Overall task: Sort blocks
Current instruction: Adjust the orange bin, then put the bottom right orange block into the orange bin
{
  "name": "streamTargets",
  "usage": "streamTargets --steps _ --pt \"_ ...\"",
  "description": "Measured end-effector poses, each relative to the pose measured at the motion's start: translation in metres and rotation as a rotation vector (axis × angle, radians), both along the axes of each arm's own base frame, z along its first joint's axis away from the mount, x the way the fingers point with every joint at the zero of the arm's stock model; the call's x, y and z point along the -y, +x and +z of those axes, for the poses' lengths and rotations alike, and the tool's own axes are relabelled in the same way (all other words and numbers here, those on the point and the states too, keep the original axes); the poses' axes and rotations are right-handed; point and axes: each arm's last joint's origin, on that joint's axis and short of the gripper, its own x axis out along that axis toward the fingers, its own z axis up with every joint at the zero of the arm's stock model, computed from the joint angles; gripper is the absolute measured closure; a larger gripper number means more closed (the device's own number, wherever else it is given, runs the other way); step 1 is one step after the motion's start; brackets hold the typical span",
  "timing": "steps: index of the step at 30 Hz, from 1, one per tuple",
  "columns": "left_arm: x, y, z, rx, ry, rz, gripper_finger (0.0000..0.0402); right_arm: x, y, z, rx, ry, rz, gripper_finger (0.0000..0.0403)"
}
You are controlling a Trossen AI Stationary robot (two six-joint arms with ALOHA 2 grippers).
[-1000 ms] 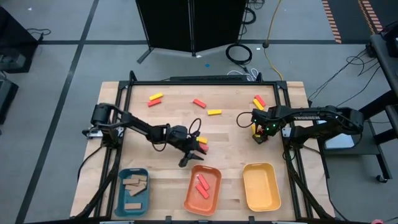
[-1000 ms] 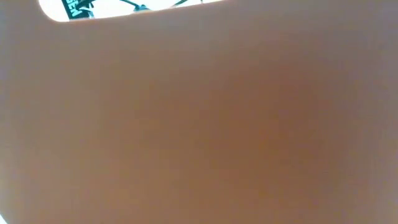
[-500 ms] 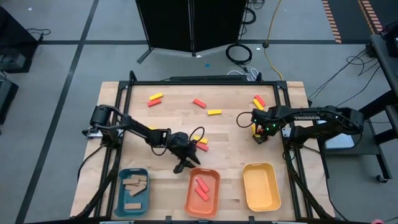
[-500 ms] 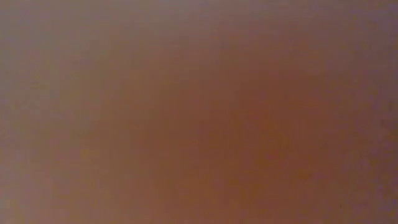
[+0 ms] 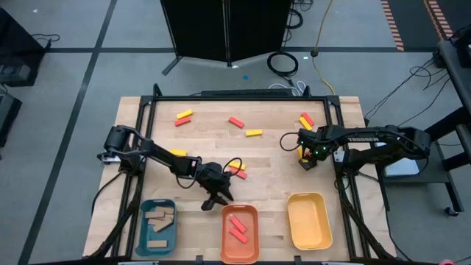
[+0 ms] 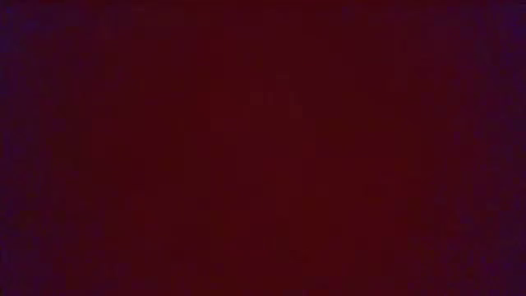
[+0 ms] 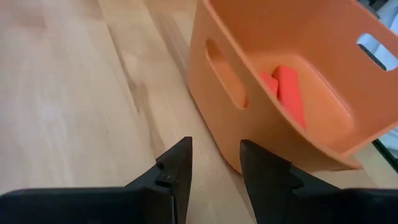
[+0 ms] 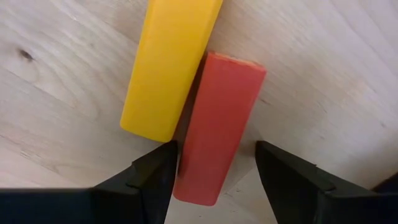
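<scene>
Between the right hand (image 8: 214, 171) fingers, flat red block (image 8: 217, 124) (yellow block (image 8: 169, 62) alongside)

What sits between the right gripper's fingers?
A red block lies between the right gripper's open fingers, a yellow block beside it; right wrist view.

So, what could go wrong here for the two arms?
The right gripper has its open fingers around a red block that touches a yellow block; closing may push or drag the yellow one. The left gripper sits close to the orange tray, so it could knock the tray wall.
</scene>
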Motion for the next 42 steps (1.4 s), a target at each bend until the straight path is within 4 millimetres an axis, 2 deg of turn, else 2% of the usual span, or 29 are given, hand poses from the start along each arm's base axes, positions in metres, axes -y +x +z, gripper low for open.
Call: streamTargets --steps 6,13,16,20,24,28,31,36,42 --pt "-0.017 -0.003 0.025 0.092 0.076 0.0 0.0272 0.0 -0.001 0.0 -0.009 0.003 -0.018 0.0188" --pt "-0.053 -0.014 0.06 0.234 0.258 0.082 0.0272 0.0 -0.001 0.0 -0.013 0.004 -0.02 0.0188" --pt "-0.072 -0.02 0.064 0.336 0.313 0.122 0.0272 -0.001 -0.001 0.0 -0.016 0.005 -0.021 0.019" --pt "-0.101 -0.028 0.064 0.424 0.303 0.213 0.0272 -0.002 -0.002 0.0 -0.031 0.004 -0.044 0.0216" --pt "-0.122 -0.031 0.071 0.492 0.222 0.223 0.0272 -0.006 -0.002 0.0 -0.05 0.004 -0.068 0.027" --pt "-0.131 -0.034 0.078 0.573 0.181 0.157 0.0272 -0.009 -0.004 0.001 -0.086 -0.021 -0.094 0.033" --pt "-0.135 -0.035 0.083 0.623 0.175 0.129 0.0272 -0.011 -0.005 0.002 -0.091 -0.023 -0.102 0.0331" --pt "-0.138 -0.036 0.08 0.59 0.168 0.136 0.0272 -0.014 -0.014 0.009 -0.158 -0.023 -0.134 0.0331" --pt "-0.138 -0.037 0.08 0.588 0.157 0.116 0.0272 -0.012 -0.01 0.024 -0.105 -0.056 -0.15 0.0331"
